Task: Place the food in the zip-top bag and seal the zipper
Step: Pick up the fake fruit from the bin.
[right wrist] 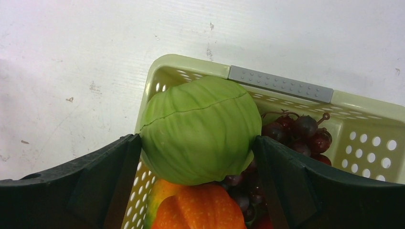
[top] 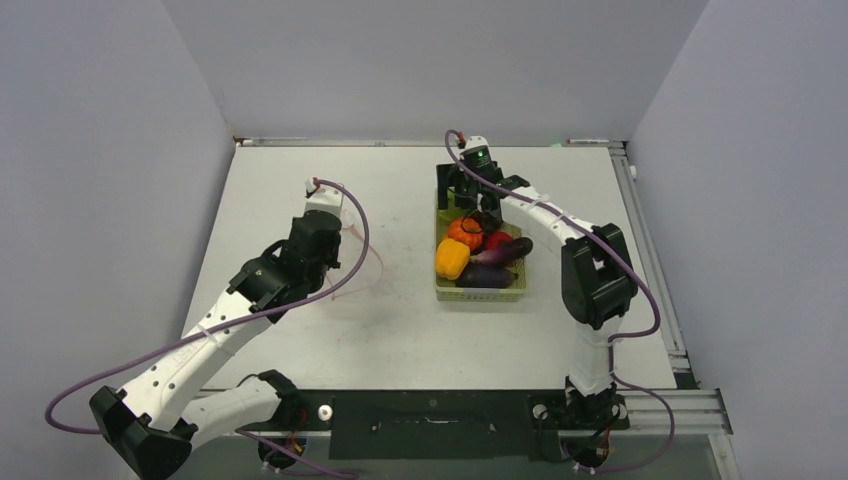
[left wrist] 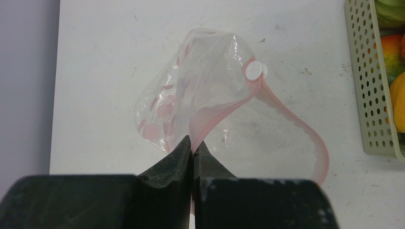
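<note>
The zip-top bag (left wrist: 191, 90) hangs crumpled and clear with pink dots above the white table. Its pink zipper (left wrist: 291, 119) curves in a loop, with a white slider (left wrist: 254, 70) on it. My left gripper (left wrist: 193, 144) is shut on the zipper strip near the bag's mouth. The food fills a pale green basket (right wrist: 191, 64). My right gripper (right wrist: 196, 139) spans a green cabbage (right wrist: 200, 129), both fingers pressed against its sides. Dark grapes (right wrist: 301, 131) and an orange pumpkin (right wrist: 200, 210) lie under and beside it. The top view shows a yellow pepper (top: 451, 258) and eggplants (top: 500, 252).
The basket (top: 480, 294) stands right of centre on the table, with my right gripper (top: 468, 190) over its far end. Its perforated wall (left wrist: 370, 95) shows at the right edge of the left wrist view. Grey walls enclose the table on three sides.
</note>
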Robot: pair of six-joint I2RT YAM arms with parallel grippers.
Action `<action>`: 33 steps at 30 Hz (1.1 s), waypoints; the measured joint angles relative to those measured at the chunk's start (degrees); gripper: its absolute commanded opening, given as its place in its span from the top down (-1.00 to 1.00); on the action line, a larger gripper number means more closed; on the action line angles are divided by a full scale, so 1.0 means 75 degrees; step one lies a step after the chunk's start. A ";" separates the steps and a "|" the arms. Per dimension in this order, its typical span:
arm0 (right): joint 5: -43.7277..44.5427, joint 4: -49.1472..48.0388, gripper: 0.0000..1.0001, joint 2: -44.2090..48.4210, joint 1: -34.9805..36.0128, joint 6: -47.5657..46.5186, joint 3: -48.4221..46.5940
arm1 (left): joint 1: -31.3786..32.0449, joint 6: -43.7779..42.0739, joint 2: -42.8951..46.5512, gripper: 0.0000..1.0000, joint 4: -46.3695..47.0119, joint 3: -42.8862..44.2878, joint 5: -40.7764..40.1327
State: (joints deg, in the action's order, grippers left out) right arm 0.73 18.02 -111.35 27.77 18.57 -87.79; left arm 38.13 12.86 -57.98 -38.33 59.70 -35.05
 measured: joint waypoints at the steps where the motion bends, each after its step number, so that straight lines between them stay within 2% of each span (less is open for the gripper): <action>1: 0.0006 0.0000 -0.93 -0.0009 0.0000 0.0000 0.0000 | 0.0000 0.0000 0.0000 1.00 0.0000 0.0000 0.0000; 3: 0.0009 0.0003 -0.93 -0.0012 0.0000 -0.0003 0.0000 | 0.0000 0.0000 0.0000 1.00 0.0000 0.0000 -0.0003; 9: 0.0009 0.0000 -0.50 -0.0012 0.0000 -0.0026 0.0003 | 0.0000 0.0000 0.0000 1.00 0.0000 0.0000 -0.0003; 18: 0.0029 -0.0096 -0.05 -0.0009 0.0000 -0.0058 0.0093 | 0.0000 0.0000 0.0000 1.00 0.0000 0.0000 -0.0003; 24: 0.0073 -0.0169 0.04 0.0064 0.0003 -0.0082 0.0195 | 0.0000 0.0000 0.0000 1.00 0.0000 0.0000 0.0000; 33: 0.0356 -0.0105 0.07 0.0353 0.0003 -0.0169 0.0326 | 0.0000 0.0000 0.0000 1.00 0.0000 0.0000 0.0003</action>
State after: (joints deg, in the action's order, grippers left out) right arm 3.40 17.23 -108.71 27.79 17.30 -85.34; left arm 38.13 12.86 -57.98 -38.33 59.70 -35.03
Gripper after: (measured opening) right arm 0.554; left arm 0.001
